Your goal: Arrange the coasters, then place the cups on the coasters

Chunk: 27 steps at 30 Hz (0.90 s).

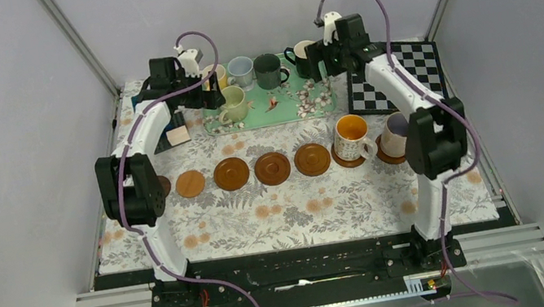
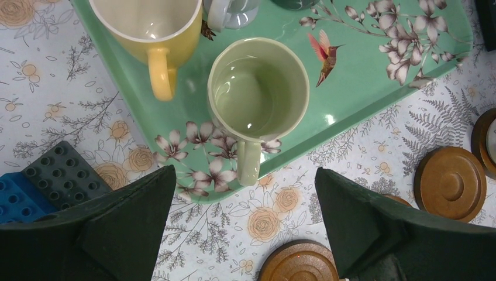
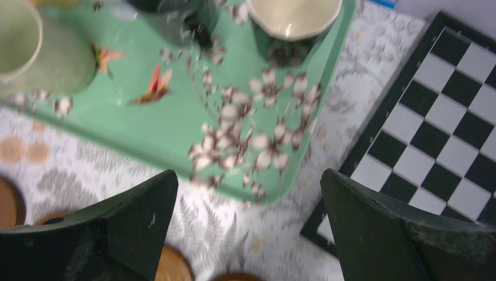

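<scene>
Several brown coasters (image 1: 272, 168) lie in a row across the cloth. The floral cup (image 1: 351, 137) and the pinkish cup (image 1: 395, 134) each stand on a coaster at the right end. The yellow cup (image 2: 153, 29), pale blue cup (image 1: 241, 70), dark green cup (image 1: 269, 71), black cup (image 3: 292, 17) and pale green cup (image 2: 257, 91) stand on the green tray (image 2: 362, 76). My left gripper (image 2: 244, 172) hangs open just above the pale green cup's handle. My right gripper (image 3: 248, 174) is open over the tray's right corner, near the black cup, holding nothing.
A black-and-white checkerboard (image 3: 444, 117) lies right of the tray. Blue and dark toy bricks (image 2: 58, 172) and a small wooden block (image 1: 178, 135) sit left of the tray. Three bare coasters (image 2: 450, 183) lie below the tray edge in the left wrist view.
</scene>
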Available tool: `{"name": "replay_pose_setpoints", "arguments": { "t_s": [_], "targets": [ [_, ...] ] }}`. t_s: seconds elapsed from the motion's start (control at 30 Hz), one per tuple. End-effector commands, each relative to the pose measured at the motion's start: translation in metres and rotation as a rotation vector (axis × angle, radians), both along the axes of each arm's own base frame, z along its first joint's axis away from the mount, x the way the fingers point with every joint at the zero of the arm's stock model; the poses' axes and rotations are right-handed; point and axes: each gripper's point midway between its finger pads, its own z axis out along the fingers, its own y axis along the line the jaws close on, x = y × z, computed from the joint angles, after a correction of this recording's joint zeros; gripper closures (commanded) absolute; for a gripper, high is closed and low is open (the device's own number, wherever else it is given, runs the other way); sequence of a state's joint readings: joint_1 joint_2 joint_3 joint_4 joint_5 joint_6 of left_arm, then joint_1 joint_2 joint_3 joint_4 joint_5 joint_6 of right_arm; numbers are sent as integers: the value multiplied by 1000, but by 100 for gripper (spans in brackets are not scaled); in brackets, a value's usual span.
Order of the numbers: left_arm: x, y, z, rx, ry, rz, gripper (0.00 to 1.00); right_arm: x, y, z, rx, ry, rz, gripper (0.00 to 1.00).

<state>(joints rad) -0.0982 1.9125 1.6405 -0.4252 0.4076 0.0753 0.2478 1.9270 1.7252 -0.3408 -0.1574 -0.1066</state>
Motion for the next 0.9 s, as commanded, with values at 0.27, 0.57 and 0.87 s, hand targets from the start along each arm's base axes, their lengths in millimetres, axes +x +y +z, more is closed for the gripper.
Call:
{"name": "replay_pose_setpoints", "arguments": {
  "t_s": [0.27, 0.57, 0.87],
  "targets": [
    [2, 0, 18, 4, -62, 3, 1, 62, 73, -10, 40, -68, 139, 19],
    [-8, 6, 24, 30, -79, 3, 1, 89, 97, -57, -66, -3, 201, 25],
    [-8, 8, 26, 28, -80, 14, 1, 100, 108, -85, -129, -65, 239, 18]
  ]
}}
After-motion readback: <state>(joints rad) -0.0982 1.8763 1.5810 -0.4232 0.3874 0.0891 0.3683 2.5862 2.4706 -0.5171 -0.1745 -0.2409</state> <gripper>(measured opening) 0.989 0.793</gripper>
